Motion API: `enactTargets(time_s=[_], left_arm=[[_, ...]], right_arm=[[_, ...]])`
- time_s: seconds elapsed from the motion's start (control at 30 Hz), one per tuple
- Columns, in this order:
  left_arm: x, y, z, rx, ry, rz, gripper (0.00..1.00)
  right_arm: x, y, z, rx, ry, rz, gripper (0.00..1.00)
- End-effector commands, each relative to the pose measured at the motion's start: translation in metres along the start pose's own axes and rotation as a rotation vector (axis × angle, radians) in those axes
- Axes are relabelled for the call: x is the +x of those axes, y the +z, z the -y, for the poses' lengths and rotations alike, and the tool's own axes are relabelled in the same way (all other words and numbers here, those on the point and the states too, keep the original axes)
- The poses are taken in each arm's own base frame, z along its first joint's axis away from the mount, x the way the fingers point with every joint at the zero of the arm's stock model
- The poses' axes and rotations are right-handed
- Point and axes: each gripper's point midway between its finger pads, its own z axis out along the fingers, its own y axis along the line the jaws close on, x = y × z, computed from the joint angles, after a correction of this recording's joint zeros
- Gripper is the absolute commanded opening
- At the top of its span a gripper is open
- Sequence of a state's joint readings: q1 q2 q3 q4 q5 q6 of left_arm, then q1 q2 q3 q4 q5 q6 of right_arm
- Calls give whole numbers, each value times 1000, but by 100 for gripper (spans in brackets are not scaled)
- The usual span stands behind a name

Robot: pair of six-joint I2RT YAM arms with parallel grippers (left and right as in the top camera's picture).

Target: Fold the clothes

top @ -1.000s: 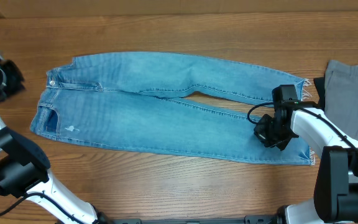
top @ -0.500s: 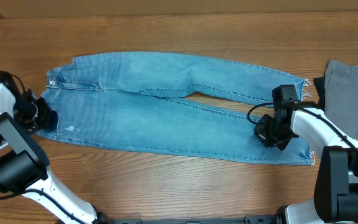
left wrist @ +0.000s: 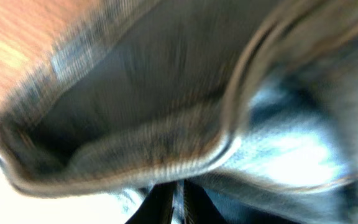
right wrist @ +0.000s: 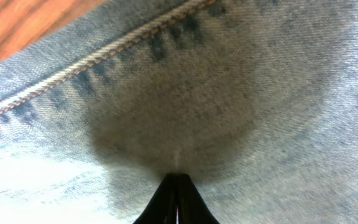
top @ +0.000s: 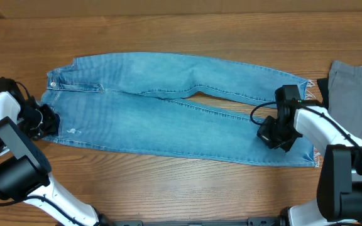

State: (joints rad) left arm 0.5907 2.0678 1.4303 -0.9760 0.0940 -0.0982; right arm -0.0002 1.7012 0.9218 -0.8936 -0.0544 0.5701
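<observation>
Overhead: right fingers [right wrist: 165, 208] low, tight on jeans [top: 168, 119] leg; left fingers [left wrist: 160, 210] down at waistband, grip unclear

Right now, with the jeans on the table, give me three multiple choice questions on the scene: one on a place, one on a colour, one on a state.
1. Where does the right gripper sit on the jeans?
A. at the waist
B. on a leg near the hem
C. off the jeans

2. What colour is the garment at the far right of the overhead view?
A. red
B. yellow
C. grey

3. How do the jeans lie?
A. spread out full length
B. folded in half
C. rolled up

Answers: B, the overhead view shows it by the frayed end; C, it is plainly grey; A, both legs stretch out unfolded.
</observation>
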Motion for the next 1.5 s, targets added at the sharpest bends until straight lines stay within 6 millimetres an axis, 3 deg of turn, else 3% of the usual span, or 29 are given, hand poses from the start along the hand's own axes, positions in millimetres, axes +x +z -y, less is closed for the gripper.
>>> enactTargets(time_s=[0.0, 0.17, 0.27, 0.33, 0.37, 0.43, 0.47, 0.6, 0.8, 0.83, 0.87, 0.9, 1.03, 1.23, 1.33, 1.47], left_arm=[[-6, -21, 18, 93, -24, -45, 11], [-36, -118, 69, 341, 20, 97, 15], [-45, -176, 92, 410, 84, 232, 27], [-44, -213, 105, 415, 139, 325, 32], [-42, -226, 110, 411, 160, 359, 38], [-34, -245, 121, 412, 194, 403, 62], [-28, -251, 127, 417, 209, 411, 70], [-15, -252, 142, 405, 248, 399, 73], [-21, -241, 142, 302, 211, 406, 80], [-22, -240, 143, 300, 215, 409, 85], [-23, -240, 143, 301, 217, 412, 100], [-26, -240, 143, 295, 235, 423, 100], [-40, -239, 134, 216, 276, 480, 100], [-64, -240, 140, 203, 342, 561, 100], [-78, -215, 140, 187, 352, 528, 100], [-98, -161, 140, 163, 390, 445, 100]], right_arm=[[-28, -34, -10, 6, -24, 82, 4], [-73, -116, -50, -99, -170, 260, 5], [-93, -151, -66, -154, -184, 354, 24], [-105, -164, -70, -181, -175, 404, 27], [-113, -167, -70, -193, -164, 430, 38], [-128, -167, -63, -190, -134, 459, 59], [-137, -164, -59, -188, -115, 467, 62], [-157, -142, -45, -162, -64, 437, 64], [-169, -77, -41, -141, -78, 299, 58], [-170, -67, -40, -131, -77, 282, 57], [-171, -61, -40, -126, -77, 272, 57], [-173, -42, -39, -110, -74, 242, 56], [-173, -12, -27, -54, -69, 194, 54], [-155, 3, -5, -13, -38, 112, 52], [-145, 9, 2, 3, -39, 79, 52], [-146, 14, 3, 7, -76, 91, 53]])
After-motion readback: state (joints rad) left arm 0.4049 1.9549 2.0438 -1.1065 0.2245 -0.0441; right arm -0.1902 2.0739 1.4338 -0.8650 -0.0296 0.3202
